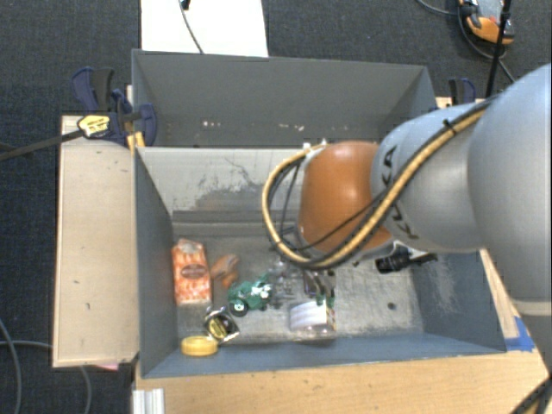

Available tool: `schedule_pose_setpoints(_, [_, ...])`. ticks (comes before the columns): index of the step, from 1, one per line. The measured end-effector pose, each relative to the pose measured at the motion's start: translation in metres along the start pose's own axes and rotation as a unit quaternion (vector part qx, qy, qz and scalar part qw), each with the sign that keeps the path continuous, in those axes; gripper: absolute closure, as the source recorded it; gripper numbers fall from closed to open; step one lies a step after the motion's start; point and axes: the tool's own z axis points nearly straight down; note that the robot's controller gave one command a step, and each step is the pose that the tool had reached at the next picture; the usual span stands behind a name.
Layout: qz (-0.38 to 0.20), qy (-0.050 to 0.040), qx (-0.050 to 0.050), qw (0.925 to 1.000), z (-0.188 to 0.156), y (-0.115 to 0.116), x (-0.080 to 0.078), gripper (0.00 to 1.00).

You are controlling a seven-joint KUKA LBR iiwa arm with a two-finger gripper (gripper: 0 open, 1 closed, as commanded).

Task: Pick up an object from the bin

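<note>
Grey bin [216, 84] on dark carpet [345, 15]; gripper [316, 297] above clear plastic item [309, 318], state unclear

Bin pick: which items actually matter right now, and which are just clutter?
In play: claw; clear whitish item directly under it.
Lying about: orange packet at left; green-and-white piece; small dark round thing; yellow cap in the near-left corner.
</note>
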Motion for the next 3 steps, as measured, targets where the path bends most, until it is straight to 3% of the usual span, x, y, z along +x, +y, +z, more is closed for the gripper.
schedule_pose_setpoints(1, [-0.017, -0.0032, -0.001, 0.9999, -0.076, 0.0034, 0.0172, 1.0])
schedule_pose_setpoints(2, [-0.016, -0.0033, -0.001, 0.9999, -0.0761, 0.0033, 0.017, 1.0])
schedule_pose_setpoints(3, [-0.063, -0.001, 0.0, 0.998, -0.0859, 0.0015, 0.0093, 1.0])
